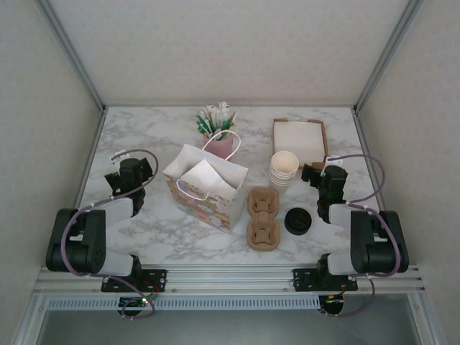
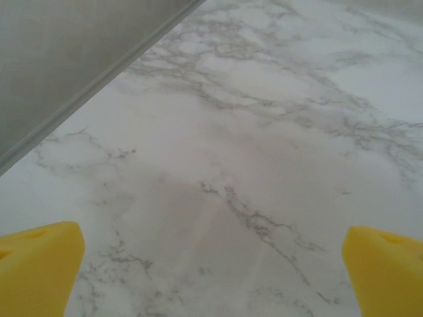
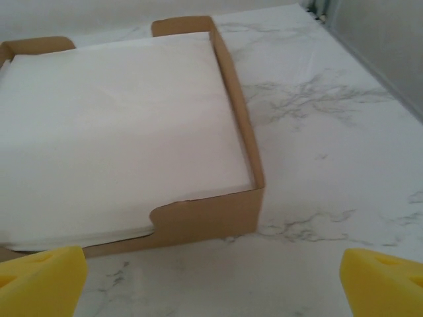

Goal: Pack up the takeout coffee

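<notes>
From above, a stack of cup lids is sitting on the marble table as a black disc. It is lying at 4 o'clock from the paper bag, just beside the two brown cup carriers at its 9 o'clock, and near the right arm. A stack of lidless cups is standing at its 12 o'clock, with the napkin tray lying farther along that line. A pink cup of packets is standing at 12 o'clock from the bag. The left gripper is hanging at the bag's 9 o'clock, well apart from the lids, and the right gripper is hanging at the stack's 3 o'clock. In the left wrist view, the left gripper's yellow fingers are standing wide apart over bare marble, holding nothing. In the right wrist view, the right gripper's yellow fingers are likewise standing wide apart and empty, with the napkin tray lying at 11 o'clock ahead of them.
</notes>
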{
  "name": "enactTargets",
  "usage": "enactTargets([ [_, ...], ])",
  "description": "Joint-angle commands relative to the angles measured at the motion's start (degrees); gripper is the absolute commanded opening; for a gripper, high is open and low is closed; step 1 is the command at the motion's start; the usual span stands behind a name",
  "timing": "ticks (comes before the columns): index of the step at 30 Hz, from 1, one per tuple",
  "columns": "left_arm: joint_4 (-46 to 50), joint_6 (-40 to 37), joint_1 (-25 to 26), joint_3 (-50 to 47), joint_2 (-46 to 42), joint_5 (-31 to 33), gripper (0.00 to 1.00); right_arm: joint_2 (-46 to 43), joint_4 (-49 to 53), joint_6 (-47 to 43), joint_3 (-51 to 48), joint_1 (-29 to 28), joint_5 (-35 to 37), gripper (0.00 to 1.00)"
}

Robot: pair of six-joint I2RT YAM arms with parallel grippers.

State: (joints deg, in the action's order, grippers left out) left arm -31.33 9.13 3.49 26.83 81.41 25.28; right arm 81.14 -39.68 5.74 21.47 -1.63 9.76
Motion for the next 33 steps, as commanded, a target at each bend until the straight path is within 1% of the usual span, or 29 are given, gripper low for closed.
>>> enactTargets([
  [1, -8.98, -2.86, -0.44, -1.82, 1.83, -2.74, 1.00, 2.23, -7.34, -0.89, -1.10, 0.32, -4.11, 0.99],
  [3, -9.71, -4.21, -0.26, -1.67, 2.55, -5.20, 1.00, 3.03, -8.14, -1.21, -1.07, 0.31, -4.81, 0.99],
  [4, -11.73, -5.25, -0.20, -2.66, 3.46, -7.85, 1.00, 3.97, -9.43, -1.18, -1.52, 0.34, -4.96, 0.99],
  [5, -14.97, -6.08, -0.19, -3.66, 4.84, -10.24, 1.00, 5.29, -11.76, -1.01, -2.17, 0.32, -4.80, 0.99],
  [6, -20.40, -7.06, -0.10, -5.46, 7.13, -11.26, 1.00, 6.96, -15.65, -1.06, -2.99, 0.32, -4.51, 0.99],
  [7, -20.66, -6.44, 0.10, -5.68, 6.37, -9.81, 1.00, 6.29, -14.32, -1.14, -2.88, 0.23, -4.94, 0.99],
  [8, -19.51, -5.89, 0.03, -5.33, 6.53, -8.77, 1.00, 6.16, -13.11, -0.64, -2.41, 0.22, -3.80, 0.99],
  [9, -20.79, -6.16, 0.17, -5.46, 6.84, -8.48, 1.00, 6.31, -12.77, -0.72, -2.15, 0.23, -3.59, 0.99],
  [10, -19.16, -5.97, 0.19, -5.27, 6.36, -8.53, 1.00, 6.29, -11.84, -0.83, -1.66, -0.01, -3.12, 0.99],
  [11, -20.39, -6.15, 0.26, -5.41, 6.75, -8.23, 1.00, 6.48, -11.51, -1.06, -1.33, -0.50, -2.12, 0.99],
  [17, -20.00, -6.23, 0.47, -5.30, 6.65, -7.87, 1.00, 6.83, -10.02, -2.29, -0.23, -2.59, 1.98, 0.99],
  [33, -19.76, -6.31, 0.57, -5.30, 6.62, -7.79, 1.00, 7.00, -9.44, -3.06, 0.16, -3.17, 1.93, 0.99],
])
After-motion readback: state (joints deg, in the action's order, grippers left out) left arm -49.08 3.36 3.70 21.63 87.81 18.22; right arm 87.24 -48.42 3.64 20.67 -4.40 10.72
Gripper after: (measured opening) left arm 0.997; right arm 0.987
